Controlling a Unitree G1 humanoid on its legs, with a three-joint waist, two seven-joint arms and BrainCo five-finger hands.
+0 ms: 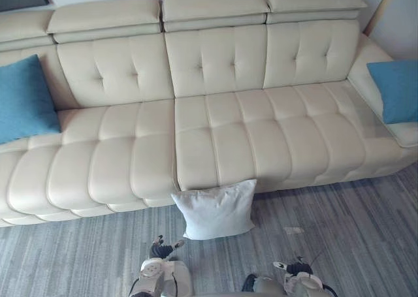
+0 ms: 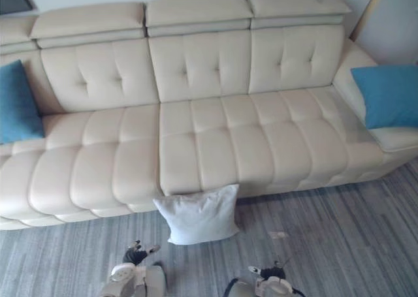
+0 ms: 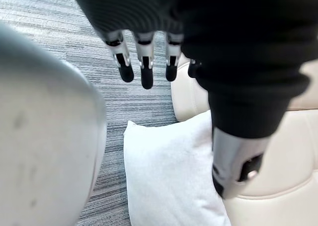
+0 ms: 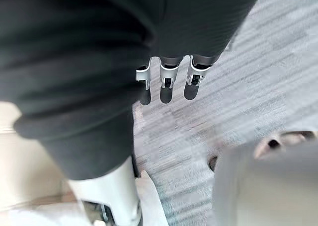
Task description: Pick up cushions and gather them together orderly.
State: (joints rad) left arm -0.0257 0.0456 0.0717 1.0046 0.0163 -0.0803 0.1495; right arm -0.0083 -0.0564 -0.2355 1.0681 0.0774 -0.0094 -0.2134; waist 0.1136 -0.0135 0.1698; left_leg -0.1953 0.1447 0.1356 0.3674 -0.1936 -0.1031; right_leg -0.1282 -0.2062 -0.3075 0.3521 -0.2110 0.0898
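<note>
While both hands hang low in front of the robot, nothing is being carried. Seen from its own wrist, the left hand (image 3: 145,67) has its fingers straight and relaxed, pointing down over the grey striped carpet (image 3: 64,17), thumb apart and nothing between them. The right hand (image 4: 168,84) looks the same, loose and empty above the carpet.

Just beyond the hands, a white cushion (image 1: 215,209) stands on the carpet, leaning against the front edge of the cream leather sofa (image 1: 215,134), near the seam between two seat sections and slightly nearer the left hand. Farther off, two more cushions rest on the sofa, well apart: the left blue cushion (image 1: 23,98) propped against the backrest at the robot's left end, the right blue cushion (image 1: 395,88) against the armrest at the other end.

By the look of it the gathering has not begun: the three cushions lie scattered, and the step in hand is the approach to the first pick. The white cushion, being closest, is the likely first target. The next move would call for lowering a hand to its top edge, closing fingers and thumb on the soft fabric, and lifting it onto the seat. Its slack filling may sag, so a two-handed hold might be steadier.
</note>
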